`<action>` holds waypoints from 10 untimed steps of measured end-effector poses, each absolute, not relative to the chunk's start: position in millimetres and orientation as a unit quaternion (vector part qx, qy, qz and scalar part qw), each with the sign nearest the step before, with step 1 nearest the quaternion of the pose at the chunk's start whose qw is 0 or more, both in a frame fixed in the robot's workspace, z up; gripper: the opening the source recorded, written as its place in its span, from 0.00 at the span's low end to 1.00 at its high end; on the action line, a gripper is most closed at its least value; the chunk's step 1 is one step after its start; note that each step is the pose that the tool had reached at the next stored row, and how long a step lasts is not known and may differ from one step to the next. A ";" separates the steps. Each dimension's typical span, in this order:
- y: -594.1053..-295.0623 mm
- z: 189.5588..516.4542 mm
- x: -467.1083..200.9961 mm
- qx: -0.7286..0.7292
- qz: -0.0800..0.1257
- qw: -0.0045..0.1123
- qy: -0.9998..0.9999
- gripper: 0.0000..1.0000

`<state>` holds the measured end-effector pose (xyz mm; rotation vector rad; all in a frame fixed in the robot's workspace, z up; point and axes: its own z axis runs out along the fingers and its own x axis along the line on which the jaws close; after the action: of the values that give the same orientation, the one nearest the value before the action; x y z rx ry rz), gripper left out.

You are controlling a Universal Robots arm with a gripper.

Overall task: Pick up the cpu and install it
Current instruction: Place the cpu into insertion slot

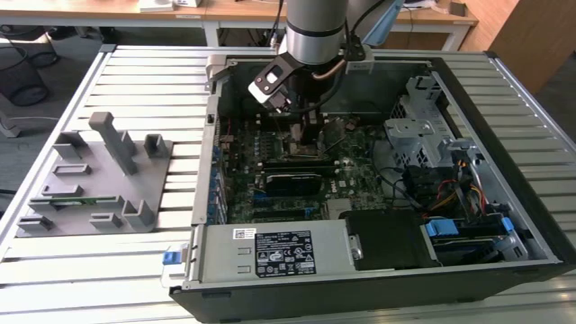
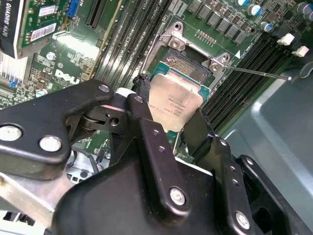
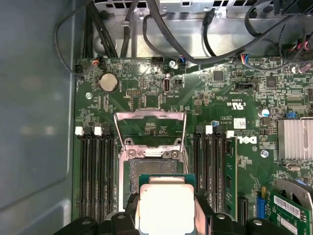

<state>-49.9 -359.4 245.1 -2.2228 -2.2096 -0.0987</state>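
The cpu is a small square chip with a shiny silver top and a thin green rim. My gripper is shut on it, one black finger against each side. It hangs just over the near part of the open motherboard socket, whose metal load plate is flipped up. In the exterior view, the gripper reaches down into the open computer case, over the upper middle of the green board.
Black memory slots run along both sides of the socket. Cables cross the case wall beyond it. A finned heatsink lies beside the slots. A grey fixture block stands on the slatted table at the exterior view's left.
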 end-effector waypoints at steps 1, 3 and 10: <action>-358.8 244.8 -50.0 -0.709 -0.031 0.003 -0.705 0.53; -358.0 243.7 -49.9 -0.709 -0.032 0.003 -0.705 0.53; -356.0 236.1 -49.9 -0.709 -0.031 0.003 -0.705 0.53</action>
<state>-49.9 -356.0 236.1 -2.2227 -2.2097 -0.0985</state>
